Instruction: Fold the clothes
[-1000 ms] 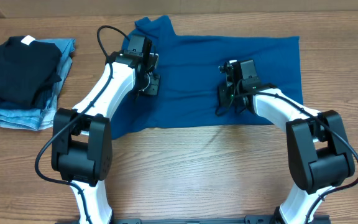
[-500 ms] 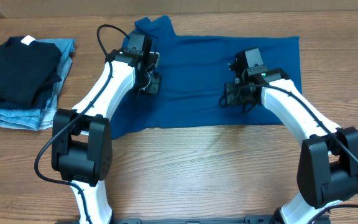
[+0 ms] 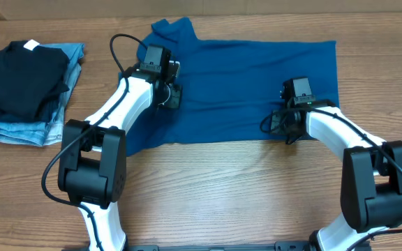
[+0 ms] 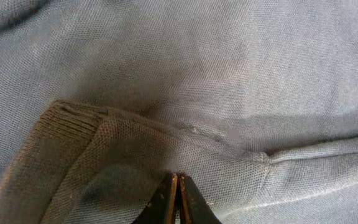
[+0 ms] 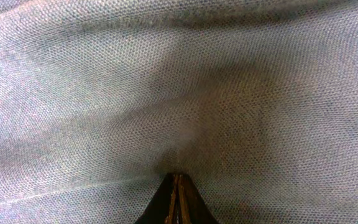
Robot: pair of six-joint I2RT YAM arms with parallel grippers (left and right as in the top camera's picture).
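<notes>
Shirt (image 3: 257,77) lying spread on the surface (image 3: 222,188), near edge facing bare wood. Left hand (image 3: 172,94) pinching shirt fabric. Right hand (image 3: 286,129) clenched, gripping nothing — now sitting further right than before.

We find the shirt (image 3: 243,77) spread on the table's (image 3: 222,195) far middle, the left gripper (image 4: 176,182) on its left part, the right gripper (image 5: 176,179) near its front right. Far left, a folded garment (image 3: 23,77) lies on jeans (image 3: 19,130).

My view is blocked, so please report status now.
Left gripper shut on shirt. Right gripper shut, tips against shirt. Shirt spread flat. Nothing blocking.
</notes>
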